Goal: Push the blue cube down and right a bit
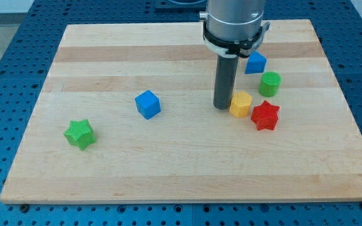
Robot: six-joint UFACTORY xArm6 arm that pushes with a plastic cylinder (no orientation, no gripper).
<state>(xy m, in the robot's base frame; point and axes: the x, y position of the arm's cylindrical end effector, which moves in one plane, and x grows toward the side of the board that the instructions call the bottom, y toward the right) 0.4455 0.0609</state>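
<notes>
Your tip (222, 107) carries no fingers to report; it sits well right of the blue cube (148, 104), touching the yellow block (241, 104). Circle to the cube's upper-left, then nudge gently.

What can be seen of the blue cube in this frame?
The blue cube is a small block of bright, matte blue, plastic by its look, with its top and two side faces showing. It sits flat on the wooden board, turned slightly so a vertical edge faces the view's bottom. It stands alone, left of the board's centre, touching nothing but the wood. My tip is well off to the view's right, beside the yellow block, not in contact with the cube.
</notes>
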